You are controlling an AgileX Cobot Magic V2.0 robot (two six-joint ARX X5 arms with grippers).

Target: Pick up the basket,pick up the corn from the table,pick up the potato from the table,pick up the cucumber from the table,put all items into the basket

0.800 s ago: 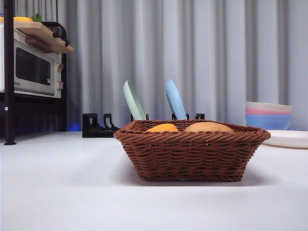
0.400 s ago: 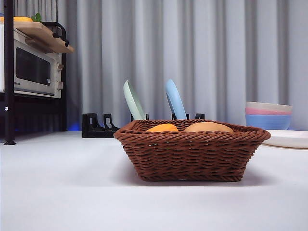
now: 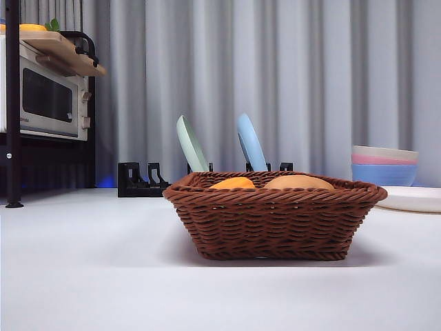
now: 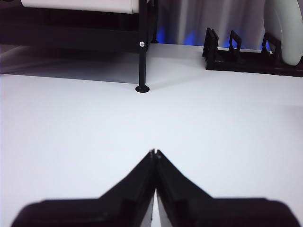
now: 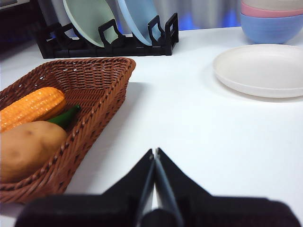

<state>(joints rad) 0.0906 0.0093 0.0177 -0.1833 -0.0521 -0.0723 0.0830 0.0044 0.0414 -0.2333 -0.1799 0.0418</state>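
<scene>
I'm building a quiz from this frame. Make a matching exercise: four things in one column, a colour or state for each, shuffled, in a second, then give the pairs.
Things:
1. corn
2. potato
3. cucumber
4. right gripper

Descriptions:
A. dark green, mostly hidden
B. jaws shut, holding nothing
C. orange-yellow, rows of kernels
D. smooth tan-brown oval

Pairs: 1-C, 2-D, 3-A, 4-B. All three vegetables lie in the basket.

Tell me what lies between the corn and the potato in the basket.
The cucumber: in the right wrist view its dark green end shows between the corn and the potato, inside the basket. The front view hides it behind the basket wall.
</scene>
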